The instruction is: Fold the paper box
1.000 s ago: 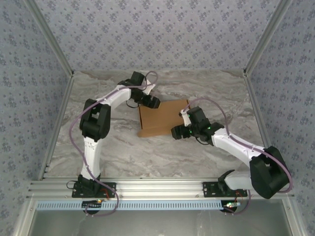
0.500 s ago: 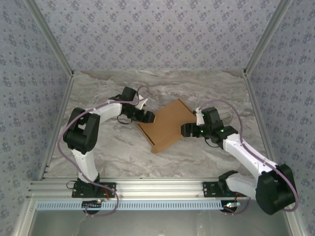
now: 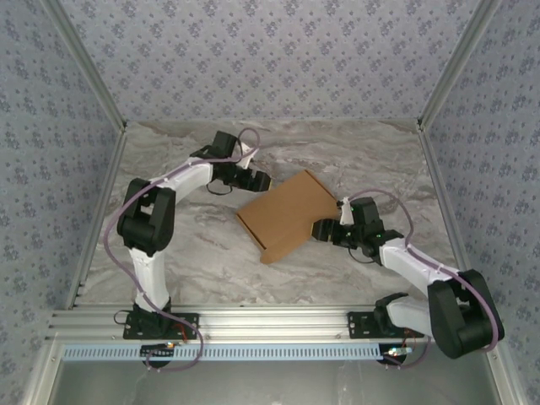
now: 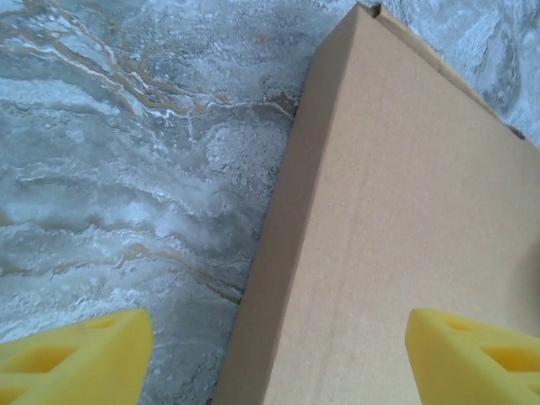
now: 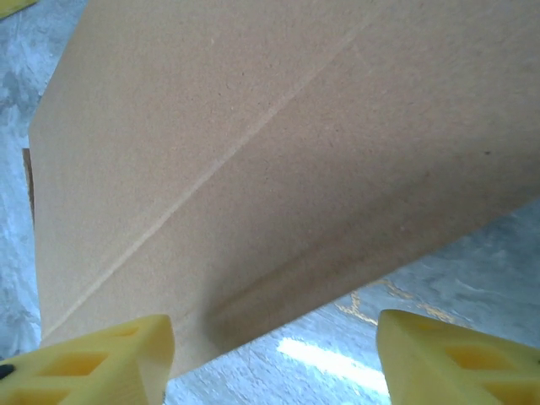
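Note:
The paper box (image 3: 287, 215) is a closed, flat brown cardboard box lying turned at an angle in the middle of the marble table. My left gripper (image 3: 257, 181) hovers by the box's upper left corner. In the left wrist view its yellow fingers (image 4: 76, 354) stand wide apart over the box's (image 4: 396, 228) left edge, gripping nothing. My right gripper (image 3: 322, 229) sits at the box's right side. In the right wrist view its fingers (image 5: 93, 359) are apart, with the box's (image 5: 253, 143) lower edge and bare table between them.
The marble table (image 3: 202, 261) is fenced by patterned walls and metal posts (image 3: 89, 211) left and right. An aluminium rail (image 3: 270, 319) carrying both arm bases runs along the near edge.
The box turned counterclockwise between the first two frames and has since stayed put. The left gripper rose and moved toward the back and slightly right. The right gripper dropped lower along the right side, fingers narrowing.

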{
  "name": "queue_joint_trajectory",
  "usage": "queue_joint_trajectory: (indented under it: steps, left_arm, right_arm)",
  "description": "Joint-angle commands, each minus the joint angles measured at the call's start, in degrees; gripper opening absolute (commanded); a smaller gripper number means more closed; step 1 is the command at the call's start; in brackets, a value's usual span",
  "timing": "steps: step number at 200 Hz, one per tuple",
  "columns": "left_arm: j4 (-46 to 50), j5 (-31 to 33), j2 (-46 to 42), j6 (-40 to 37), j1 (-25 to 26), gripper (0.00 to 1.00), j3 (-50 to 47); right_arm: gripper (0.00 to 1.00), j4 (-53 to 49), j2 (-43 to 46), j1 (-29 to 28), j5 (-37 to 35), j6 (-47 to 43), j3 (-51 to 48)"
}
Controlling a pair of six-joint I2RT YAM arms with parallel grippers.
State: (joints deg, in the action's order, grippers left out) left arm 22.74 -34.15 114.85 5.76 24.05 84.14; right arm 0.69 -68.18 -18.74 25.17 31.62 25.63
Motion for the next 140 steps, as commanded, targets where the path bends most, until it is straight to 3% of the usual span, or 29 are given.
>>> queue_joint_trajectory:
  steps: [1, 57, 82, 140]
  left_arm:
    - [4.18, -2.11, 2.57, -2.27, 1.23, 0.78, 2.32]
    - [5.26, -3.92, 6.02, -3.35, 1.79, 0.75, 3.48]
    - [5.45, -4.00, 6.19, -2.90, 1.53, 0.69, 3.00]
    - [-2.70, -2.58, -0.80, 3.59, 0.64, 0.63, -9.76]
  right_arm:
    - [0.62, 8.01, -1.28, -0.33, 3.09, 3.73, -1.57]
    - [0.43, 15.79, -3.24, -0.55, 3.22, 7.65, -4.65]
    - [0.37, 18.04, -4.19, -0.36, 2.84, 8.45, -4.84]
    - [0.30, 18.81, -12.42, 2.35, 4.84, 5.86, 1.86]
